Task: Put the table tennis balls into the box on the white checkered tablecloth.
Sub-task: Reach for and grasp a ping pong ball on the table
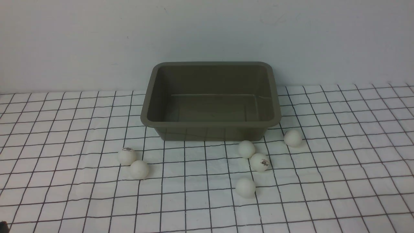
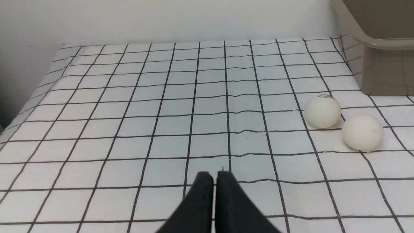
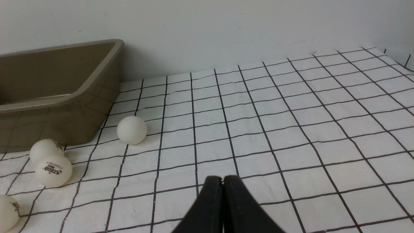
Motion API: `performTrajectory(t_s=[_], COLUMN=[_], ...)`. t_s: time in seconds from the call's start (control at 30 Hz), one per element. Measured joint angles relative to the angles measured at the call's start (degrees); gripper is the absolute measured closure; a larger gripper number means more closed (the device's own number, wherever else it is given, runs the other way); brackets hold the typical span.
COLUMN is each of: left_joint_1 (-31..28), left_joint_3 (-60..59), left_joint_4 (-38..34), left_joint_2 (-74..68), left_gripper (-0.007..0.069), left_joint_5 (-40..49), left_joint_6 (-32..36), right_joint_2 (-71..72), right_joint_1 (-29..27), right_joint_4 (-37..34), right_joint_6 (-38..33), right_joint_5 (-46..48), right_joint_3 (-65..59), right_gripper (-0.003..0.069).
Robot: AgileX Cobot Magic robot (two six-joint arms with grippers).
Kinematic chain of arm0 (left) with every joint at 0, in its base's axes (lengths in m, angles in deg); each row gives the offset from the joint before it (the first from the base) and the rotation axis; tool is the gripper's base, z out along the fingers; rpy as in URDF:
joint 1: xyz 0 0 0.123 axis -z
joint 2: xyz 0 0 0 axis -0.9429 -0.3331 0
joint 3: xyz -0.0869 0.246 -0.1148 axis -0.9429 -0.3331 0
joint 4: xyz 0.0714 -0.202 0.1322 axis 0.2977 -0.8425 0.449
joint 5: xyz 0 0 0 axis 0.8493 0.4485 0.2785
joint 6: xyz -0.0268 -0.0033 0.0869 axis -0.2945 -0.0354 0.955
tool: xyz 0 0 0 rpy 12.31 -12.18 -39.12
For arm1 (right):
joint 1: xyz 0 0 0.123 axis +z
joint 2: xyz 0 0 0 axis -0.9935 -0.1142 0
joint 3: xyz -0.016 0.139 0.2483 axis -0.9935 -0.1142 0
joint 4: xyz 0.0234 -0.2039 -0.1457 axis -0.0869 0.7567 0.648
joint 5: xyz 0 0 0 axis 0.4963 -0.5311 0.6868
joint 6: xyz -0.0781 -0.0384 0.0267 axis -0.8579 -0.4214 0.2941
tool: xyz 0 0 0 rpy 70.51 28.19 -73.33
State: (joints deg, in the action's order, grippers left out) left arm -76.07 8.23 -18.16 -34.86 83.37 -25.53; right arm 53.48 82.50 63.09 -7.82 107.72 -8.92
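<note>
We see a wrinkled white checkered tablecloth (image 1: 58, 136) over the bench, with a plain pale wall (image 1: 207, 29) behind. The olive-brown plastic box (image 1: 210, 124) stands by the wall, and six small white table tennis balls (image 1: 245, 187) lie on the cloth before it. Our left claw (image 2: 214, 176) and right claw (image 3: 223, 178), both clenched on nothing, are well apart from them.

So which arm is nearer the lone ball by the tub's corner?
Right. Its fingers have the small white ball nearby; the left fingers sit past the olive-brown tub's other end.
</note>
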Motion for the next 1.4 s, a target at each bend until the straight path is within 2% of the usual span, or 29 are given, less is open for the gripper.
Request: performTrajectory(t_s=[1.17, 1.3, 1.33, 1.37, 1.4], left_joint_1=[0.0, 0.0, 0.0, 0.0, 0.0], left_joint_3=[0.0, 0.0, 0.0, 0.0, 0.0], left_joint_4=[0.0, 0.0, 0.0, 0.0, 0.0], left_joint_2=[0.0, 0.0, 0.0, 0.0, 0.0], left_gripper=[0.0629, 0.0629, 0.0629, 0.0629, 0.0629], left_joint_5=[0.0, 0.0, 0.0, 0.0, 0.0], left_joint_6=[0.0, 0.0, 0.0, 0.0, 0.0], right_joint_2=[0.0, 0.0, 0.0, 0.0, 0.0], right_joint_1=[0.0, 0.0, 0.0, 0.0, 0.0], right_joint_4=[-0.3, -6.4, -11.4, -12.0, -15.5], right_joint_6=[0.0, 0.5, 0.9, 0.9, 0.9], right_joint_5=[0.0, -0.4, -0.9, -0.9, -1.4], right_joint_3=[0.0, 0.0, -0.1, -0.1, -0.1], right_gripper=[0.0676, 0.0676, 0.0676, 0.0676, 0.0676])
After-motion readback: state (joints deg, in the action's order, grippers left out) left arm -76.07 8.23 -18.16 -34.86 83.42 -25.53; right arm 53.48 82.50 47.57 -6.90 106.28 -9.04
